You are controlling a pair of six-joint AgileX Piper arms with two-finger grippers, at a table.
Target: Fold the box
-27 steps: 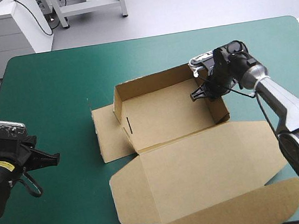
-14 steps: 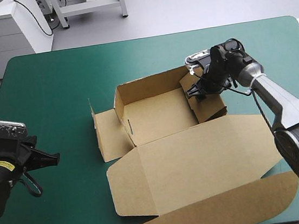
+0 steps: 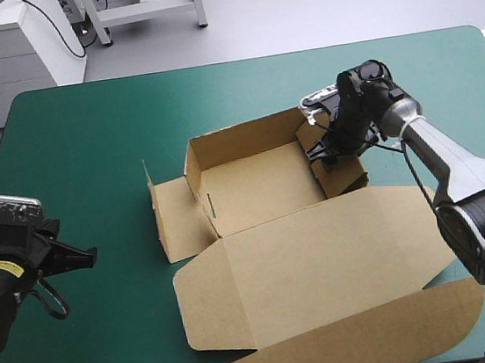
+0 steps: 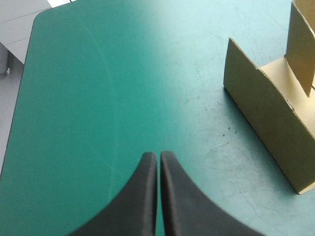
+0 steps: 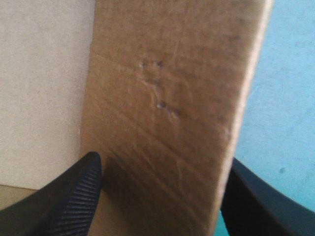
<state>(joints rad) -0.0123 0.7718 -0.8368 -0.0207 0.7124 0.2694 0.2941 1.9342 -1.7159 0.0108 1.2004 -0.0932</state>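
The brown box (image 3: pixel 256 184) stands mid-table with its far and left walls raised. Its lid (image 3: pixel 323 264) lies flat toward the near edge. My right gripper (image 3: pixel 323 152) is at the box's right wall, which leans inward. In the right wrist view this gripper (image 5: pixel 162 162) is open, its black fingers (image 5: pixel 74 196) standing on either side of a brown wall panel (image 5: pixel 167 93). My left gripper (image 3: pixel 79 255) rests over the teal-green cover near the table's left edge, well clear of the box. In the left wrist view it (image 4: pixel 158 156) is shut on nothing, with the box's left flap (image 4: pixel 266 108) ahead and to one side.
A side flap (image 3: pixel 176 220) stands up at the box's left. The lid's long tuck flap (image 3: pixel 368 339) reaches the table's near edge. The right arm (image 3: pixel 453 164) stretches over the table's right side.
The right gripper pushed the box's right wall inward, and the lid slid a little away from the near edge. The left arm has not moved.
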